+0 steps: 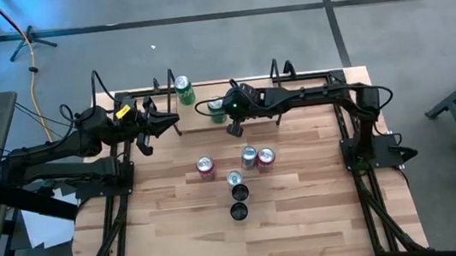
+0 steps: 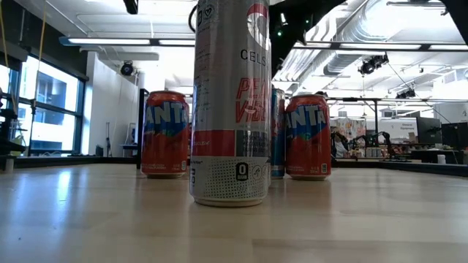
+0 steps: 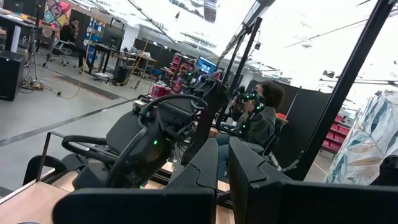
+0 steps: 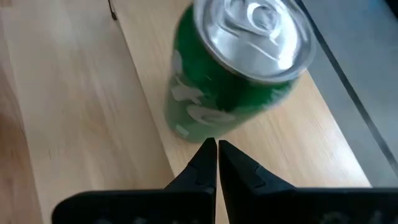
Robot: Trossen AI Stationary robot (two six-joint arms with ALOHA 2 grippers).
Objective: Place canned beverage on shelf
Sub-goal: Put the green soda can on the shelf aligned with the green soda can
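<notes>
The shelf (image 1: 248,111) is a pale-wood board at the table's far side. A green can (image 1: 215,108) stands upright on the board (image 4: 292,155); it also shows in the right wrist view (image 4: 230,74). A second green can (image 1: 182,90) stands at the shelf's left far corner. My right gripper (image 1: 233,127) (image 4: 217,149) is shut and empty, pointing down at the right side of the first green can. My left gripper (image 1: 146,135) (image 3: 222,162) hovers left of the shelf with its fingers shut, holding nothing. My right gripper has its shut fingertips (image 4: 210,152) right at the lower side wall (image 4: 199,124) of the green can, coming slanting from above on the can's right side. I cannot tell whether they touch it. The can stands on the shelf board.
Several cans stand mid-table: two red ones (image 1: 206,167) (image 1: 265,157), a silver-blue one (image 1: 248,156) and a white one (image 1: 234,179). The low view shows the tall white can (image 2: 230,102) in front of the red cans (image 2: 164,134) (image 2: 307,135). A person (image 3: 258,118) sits beyond the table.
</notes>
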